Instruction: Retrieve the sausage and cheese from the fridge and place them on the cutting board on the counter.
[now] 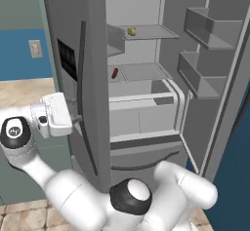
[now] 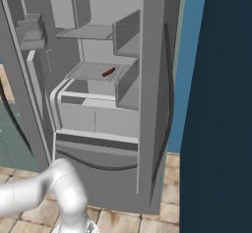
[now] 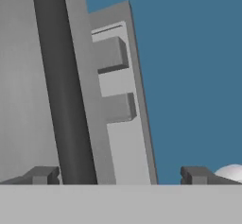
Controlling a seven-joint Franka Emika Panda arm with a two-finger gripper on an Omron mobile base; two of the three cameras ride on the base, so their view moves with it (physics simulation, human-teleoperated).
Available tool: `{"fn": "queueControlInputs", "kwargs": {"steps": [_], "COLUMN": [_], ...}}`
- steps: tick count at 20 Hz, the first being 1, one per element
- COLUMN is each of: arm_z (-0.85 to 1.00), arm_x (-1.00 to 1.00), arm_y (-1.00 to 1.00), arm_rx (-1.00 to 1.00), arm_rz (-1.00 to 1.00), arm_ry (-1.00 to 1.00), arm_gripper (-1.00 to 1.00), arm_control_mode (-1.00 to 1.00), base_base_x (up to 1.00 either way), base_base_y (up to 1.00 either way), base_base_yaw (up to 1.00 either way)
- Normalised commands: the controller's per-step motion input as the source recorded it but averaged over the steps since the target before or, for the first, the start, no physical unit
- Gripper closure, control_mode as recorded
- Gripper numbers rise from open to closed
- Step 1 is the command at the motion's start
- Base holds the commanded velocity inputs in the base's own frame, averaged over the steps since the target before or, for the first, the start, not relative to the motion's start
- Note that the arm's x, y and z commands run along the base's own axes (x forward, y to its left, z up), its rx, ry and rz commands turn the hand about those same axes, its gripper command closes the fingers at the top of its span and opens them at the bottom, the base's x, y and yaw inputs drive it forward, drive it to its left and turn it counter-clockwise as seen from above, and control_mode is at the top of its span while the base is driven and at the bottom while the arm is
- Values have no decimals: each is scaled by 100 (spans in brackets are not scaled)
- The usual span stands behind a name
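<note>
Early in the task: fridge (image 1: 146, 79) right door swung wide, left door partly open, nothing retrieved yet. Sausage (image 1: 114, 73) lying near the front left edge of the middle shelf; cheese (image 1: 131, 31) sitting near the front left of the upper shelf. Gripper (image 3: 118, 176) spread wide and empty, fingertips (image 3: 45, 175) astride the dark handle (image 3: 61, 86) of the partly open left door, well apart from both foods. Both pickups and placements judged still outstanding.
</note>
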Motion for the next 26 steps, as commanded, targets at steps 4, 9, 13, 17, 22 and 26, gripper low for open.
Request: {"fn": "queueControlInputs", "kwargs": {"steps": [4,9,13,17,22,26], "arm_z": [0,0,0,0,14,16], "arm_x": [-90,-72,-35,-78,-100,-81], "arm_y": [-17,-4,56,38,-13,-70], "arm_rx": [2,3,0,0,0,14], "arm_rz": [-3,12,45,49,27,37], "arm_ry": [-7,-7,-26,-21,-20,-19], "arm_gripper": [-100,-100,-100,-100,-100,-100], "arm_control_mode": [-100,-100,-100,-100,-100,-100], "base_base_x": [0,0,0,0,0,0], "base_base_y": [0,0,0,0,0,0], "base_base_yaw": [0,0,0,0,0,0]}}
